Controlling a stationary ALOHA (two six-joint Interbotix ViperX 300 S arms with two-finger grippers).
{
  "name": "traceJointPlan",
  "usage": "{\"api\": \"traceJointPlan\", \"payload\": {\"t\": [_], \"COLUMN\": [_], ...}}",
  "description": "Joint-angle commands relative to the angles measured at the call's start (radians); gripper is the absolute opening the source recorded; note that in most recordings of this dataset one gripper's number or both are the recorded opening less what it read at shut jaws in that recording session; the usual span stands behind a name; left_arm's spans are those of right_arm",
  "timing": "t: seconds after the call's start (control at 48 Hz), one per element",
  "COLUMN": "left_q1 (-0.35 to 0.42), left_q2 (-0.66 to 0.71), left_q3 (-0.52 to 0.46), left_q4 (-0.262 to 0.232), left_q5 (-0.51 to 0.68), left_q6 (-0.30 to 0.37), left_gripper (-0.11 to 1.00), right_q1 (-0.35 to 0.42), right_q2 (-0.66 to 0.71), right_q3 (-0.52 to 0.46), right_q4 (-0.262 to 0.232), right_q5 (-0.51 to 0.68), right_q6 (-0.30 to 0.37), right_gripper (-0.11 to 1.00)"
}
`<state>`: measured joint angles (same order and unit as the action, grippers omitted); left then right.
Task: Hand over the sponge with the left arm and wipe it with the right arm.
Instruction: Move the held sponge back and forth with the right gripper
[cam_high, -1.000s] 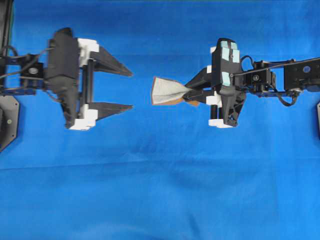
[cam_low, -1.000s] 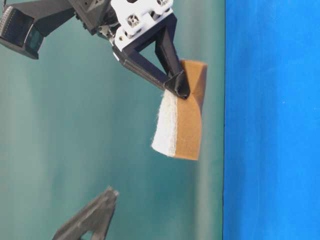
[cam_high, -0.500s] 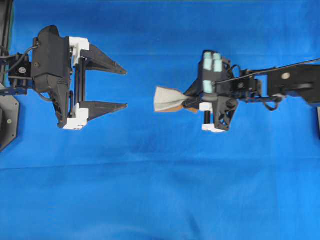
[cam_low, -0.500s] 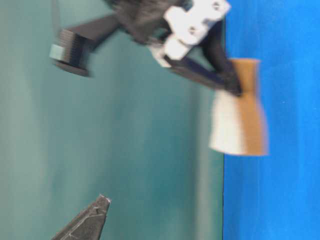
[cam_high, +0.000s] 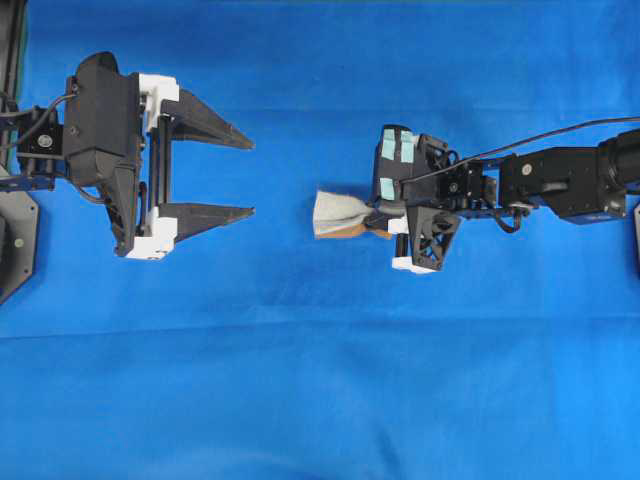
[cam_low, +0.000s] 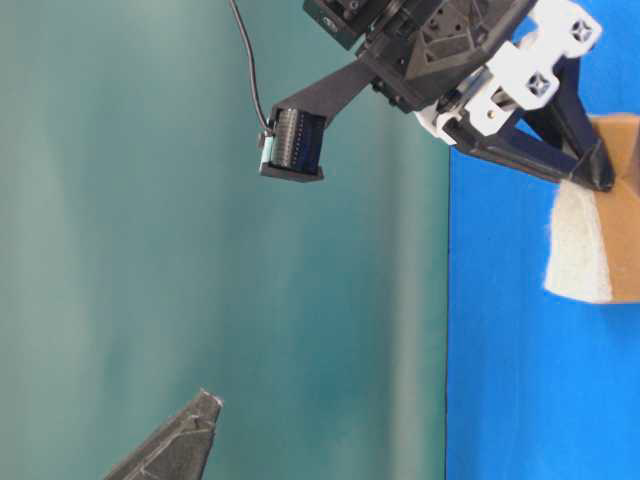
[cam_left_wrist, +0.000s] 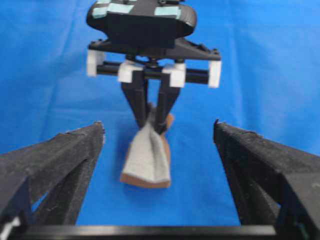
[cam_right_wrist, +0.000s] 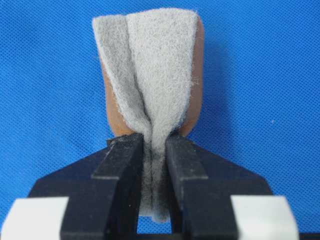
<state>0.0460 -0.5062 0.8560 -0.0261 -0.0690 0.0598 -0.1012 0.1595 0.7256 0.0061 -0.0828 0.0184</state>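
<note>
Centre frame, the right gripper (cam_high: 378, 219) pinches the sponge (cam_high: 337, 213) at one end, its long axis pointing left toward the left gripper (cam_high: 235, 172), which gapes empty, well apart, over the blue cloth (cam_high: 320, 380).

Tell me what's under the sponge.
Only blue cloth shows around the sponge, pinched in the right gripper. The cloth directly beneath is covered; contact can't be judged.
</note>
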Motion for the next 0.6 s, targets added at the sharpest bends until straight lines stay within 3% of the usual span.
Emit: {"api": "traceJointPlan", "payload": {"t": [0.0,0.396,0.583], "left_q1": [-0.003,-0.003,-0.003], "left_q2": [-0.009,-0.008,-0.008], "left_q3": [-0.011,-0.009,-0.009], "left_q4": [0.000,0.000,-0.002], "left_q5": [-0.011,-0.011,-0.011], "left_q6": [0.002,0.002,0.003], "left_gripper": [0.88,0.88,0.88], "right_q1": [-0.029,-0.256,-0.287], "right_q2": [-0.008,-0.008,-0.002], "right_q3": [-0.006,0.000,-0.006], "right_q4": [0.003,-0.028,-0.043], "right_q5": [-0.006,-0.121,-0.124], "right_q6": [-0.003,-0.020,-0.021], "right_gripper": [0.19,0.19,0.19]}}
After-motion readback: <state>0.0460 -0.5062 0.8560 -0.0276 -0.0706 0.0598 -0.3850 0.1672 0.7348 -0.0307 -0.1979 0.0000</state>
